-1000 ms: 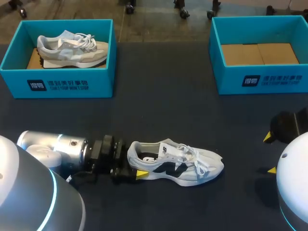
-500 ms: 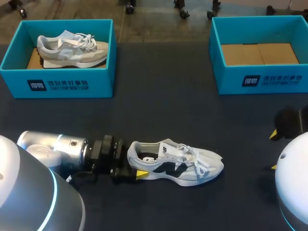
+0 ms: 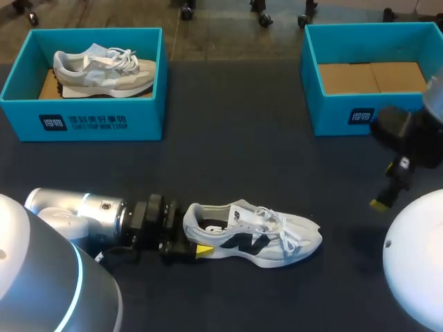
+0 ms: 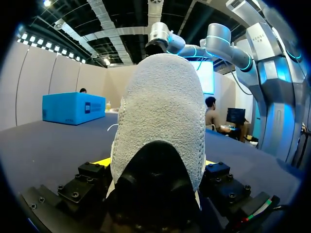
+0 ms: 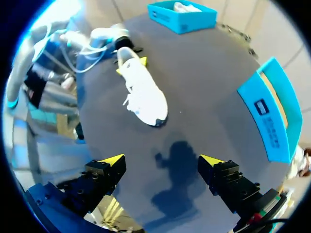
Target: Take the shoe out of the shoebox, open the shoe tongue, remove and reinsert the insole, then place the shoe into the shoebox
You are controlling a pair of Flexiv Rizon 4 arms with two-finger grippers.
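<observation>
A white shoe (image 3: 257, 236) with a black logo stands upright on the dark table, toe to the right. My left gripper (image 3: 192, 236) is shut on its heel; one yellow fingertip (image 3: 204, 249) shows on the near side. In the left wrist view the heel (image 4: 160, 121) fills the space between the gripper's (image 4: 156, 162) fingers. My right gripper (image 3: 392, 184) hangs open and empty above the table, right of the shoe. From the right wrist view the shoe (image 5: 143, 92) lies well ahead of that gripper (image 5: 163, 162).
A blue shoebox (image 3: 83, 121) at the back left holds a grey and beige shoe (image 3: 104, 68). A second blue shoebox (image 3: 325, 114) at the back right shows only its cardboard floor (image 3: 374, 76). Bare table lies between the boxes and the white shoe.
My right arm has risen and swung away from the near right corner, toward the right shoebox. The left arm and the white shoe have not moved.
</observation>
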